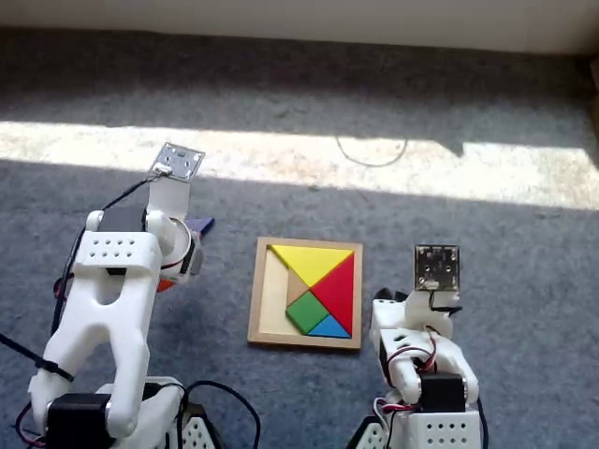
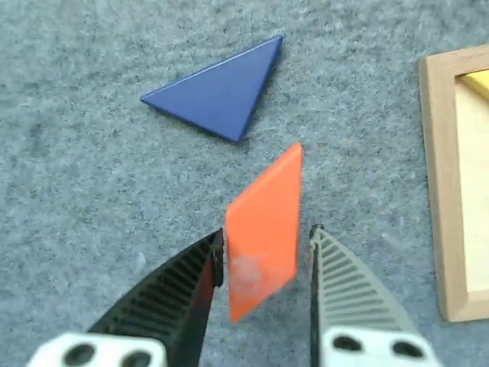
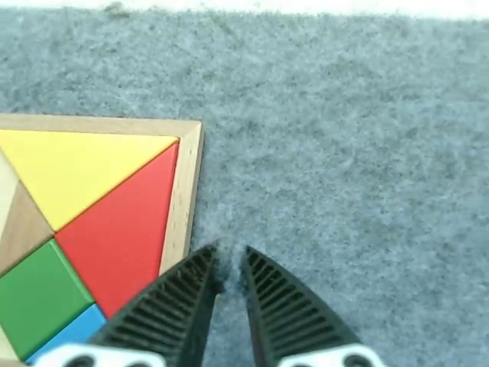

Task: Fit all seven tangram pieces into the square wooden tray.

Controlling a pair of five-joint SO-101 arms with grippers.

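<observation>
Guessing the main risk here was the grab itself, tbh. The left gripper (image 2: pixel 266 232) was spread open around the orange piece (image 2: pixel 267 199), not clamped on it. The black jaw touched one long edge and the pale one sat just beside the other, w/ a sliver of table (image 2: pixel 76 229) showing between. Those edges run in line with the jaws, but if the jaws closed unevenly the piece would prob twist or squirt out sideways. The gripper was near the middle, not down near one end, so the piece prob wouldn't swing much once lifted.

The blue triangle (image 2: pixel 218 95) lay near the orange piece's far tip, not touching it, so a skid could shove it.

Getting the piece into the wooden tray (image 1: pixel 257 299) looked fiddly imo. The bare slot ran along the tray's side nearest this arm, & a rotated piece would catch on the rim.

The right gripper (image 3: pixel 231 256) was pinched nearly together on nothing, just beside the tray's other side. A bump there would shift the tray.
</observation>
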